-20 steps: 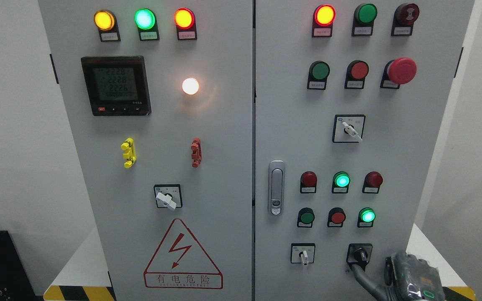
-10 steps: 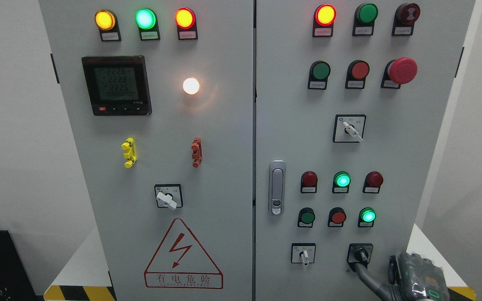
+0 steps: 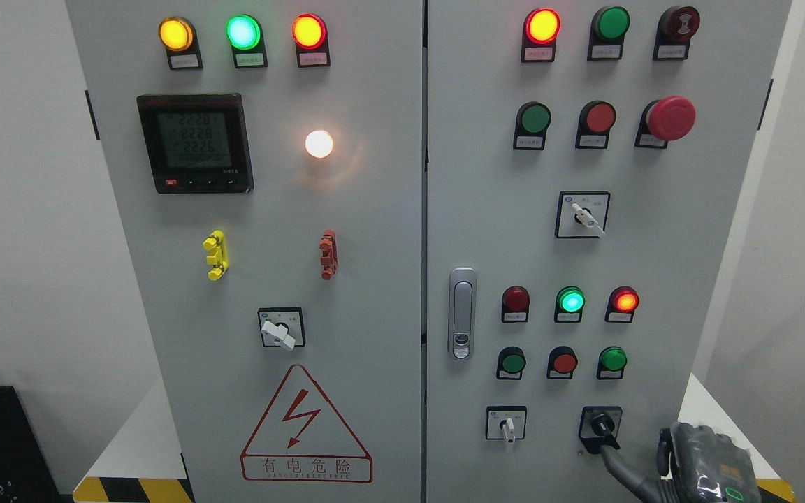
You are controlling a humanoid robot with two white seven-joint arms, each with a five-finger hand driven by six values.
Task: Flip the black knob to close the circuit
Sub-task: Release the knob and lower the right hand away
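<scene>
Touching black knob (image 3: 602, 423), handle angled lower right: right robot hand (image 3: 706, 464), one finger seemingly extended.

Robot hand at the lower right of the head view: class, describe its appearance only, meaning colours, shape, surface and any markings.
The right robot hand is dark grey with a glossy, wrinkled see-through wrap over its blocky back. One slim, rounded grey finger sticks out towards the black knob. A small green glowing outline marks the lower edge of its back. No cables show. The left hand is out of view.
</scene>
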